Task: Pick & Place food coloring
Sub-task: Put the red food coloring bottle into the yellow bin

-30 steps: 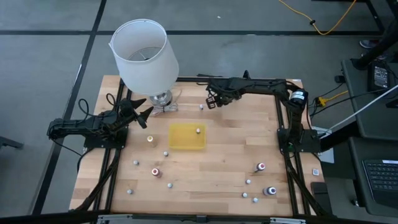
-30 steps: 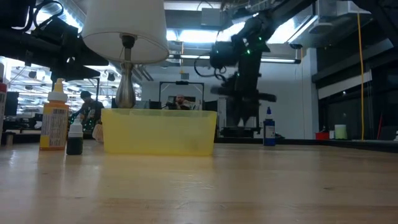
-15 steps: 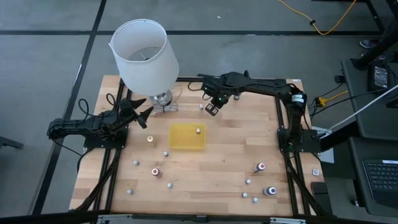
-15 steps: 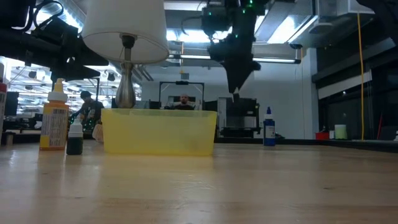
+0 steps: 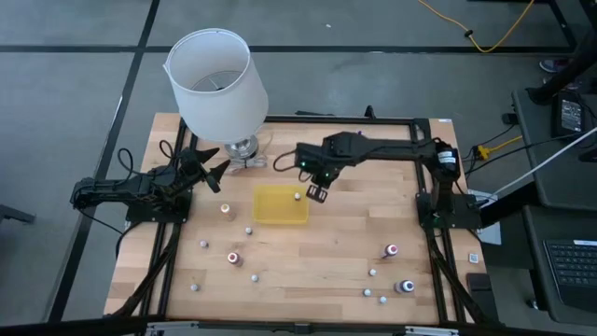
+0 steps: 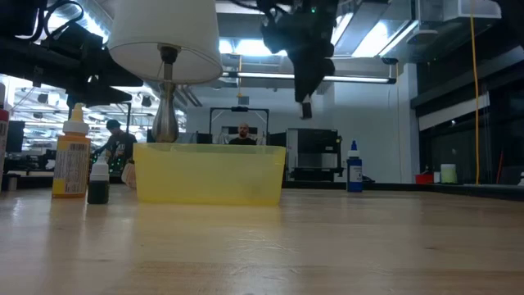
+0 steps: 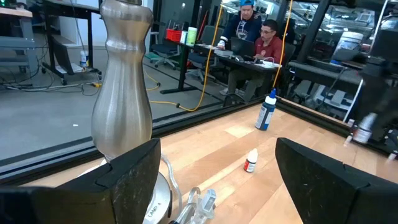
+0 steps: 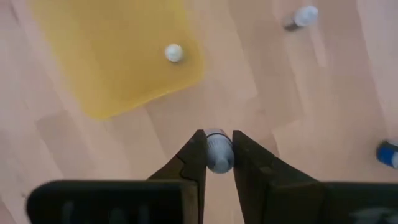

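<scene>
My right gripper point(image 5: 317, 193) hangs high above the table, just off the right edge of the flat yellow tray point(image 5: 280, 204), and is shut on a tiny pale-topped food coloring bottle point(image 8: 217, 152). One white-capped bottle point(image 5: 298, 197) stands inside the tray. Several more small bottles stand scattered on the wood, such as a red-topped one point(image 5: 391, 250) and another point(image 5: 225, 209) left of the tray. My left gripper point(image 5: 216, 175) waits open and level at the table's left, beside the lamp's metal base point(image 7: 121, 87). My right gripper pinches the small bottle point(image 8: 217, 155) between its two fingertips point(image 8: 194, 155), which come from above and point steeply down. The bottle's rounded top shows between them. It is lifted well clear of the table, as the low view point(image 6: 305, 107) shows.
A big white lampshade point(image 5: 216, 82) stands at the far left on its metal base. In the low view an orange bottle point(image 6: 72, 160), a dark green one point(image 6: 98, 182) and a blue one point(image 6: 354, 166) stand around the tray point(image 6: 209, 174). People sit in the room beyond.
My right gripper has swung from near the table's far edge toward the near and left side, up to the tray's right edge. It has risen, rolled about its own axis and tipped to point steeply down.
</scene>
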Tool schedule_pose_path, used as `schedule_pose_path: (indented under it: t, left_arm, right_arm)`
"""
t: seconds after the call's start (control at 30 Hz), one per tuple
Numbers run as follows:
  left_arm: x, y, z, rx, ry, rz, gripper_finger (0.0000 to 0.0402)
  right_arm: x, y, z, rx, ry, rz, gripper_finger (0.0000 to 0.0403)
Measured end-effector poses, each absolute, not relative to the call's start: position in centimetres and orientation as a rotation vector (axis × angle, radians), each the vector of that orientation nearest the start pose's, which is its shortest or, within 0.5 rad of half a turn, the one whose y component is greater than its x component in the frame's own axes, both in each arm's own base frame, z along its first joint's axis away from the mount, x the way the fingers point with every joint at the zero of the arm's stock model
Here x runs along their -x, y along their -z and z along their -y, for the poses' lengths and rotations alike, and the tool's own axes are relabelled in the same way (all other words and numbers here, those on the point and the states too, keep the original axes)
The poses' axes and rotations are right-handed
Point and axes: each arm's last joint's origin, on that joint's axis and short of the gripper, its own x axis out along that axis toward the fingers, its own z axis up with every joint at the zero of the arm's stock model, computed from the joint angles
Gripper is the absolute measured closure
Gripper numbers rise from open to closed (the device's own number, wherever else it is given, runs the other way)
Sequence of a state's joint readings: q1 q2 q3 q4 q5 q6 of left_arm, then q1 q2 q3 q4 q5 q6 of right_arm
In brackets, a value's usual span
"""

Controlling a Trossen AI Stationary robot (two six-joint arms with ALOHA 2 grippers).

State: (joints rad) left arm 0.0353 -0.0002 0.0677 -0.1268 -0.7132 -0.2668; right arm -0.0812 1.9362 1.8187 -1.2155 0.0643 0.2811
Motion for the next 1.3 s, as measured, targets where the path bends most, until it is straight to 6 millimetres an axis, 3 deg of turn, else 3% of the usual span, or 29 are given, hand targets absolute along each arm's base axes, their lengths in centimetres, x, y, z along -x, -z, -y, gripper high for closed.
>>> schedule_pose_path:
  t: [0.37, 0.8, 1.3]
  left_arm:
    - [-8.5, -17.5, -2.2, 0.234, -0.751, 0.043, 0.009]
    - [-8.5, -17.5, -2.2, 0.234, -0.751, 0.043, 0.0091]
    - [-8.5, -17.5, -2.2, 0.233, -0.751, 0.041, 0.0091]
  right_arm:
    - [-40.7, -27.5, 0.5, -0.236, 0.245, -1.221, 0.0341]
    - [-42.9, -26.1, 0.6, -0.245, 0.235, -1.121, 0.0341]
    - [-45.4, -22.1, 0.8, -0.213, 0.215, -1.108, 0.034]
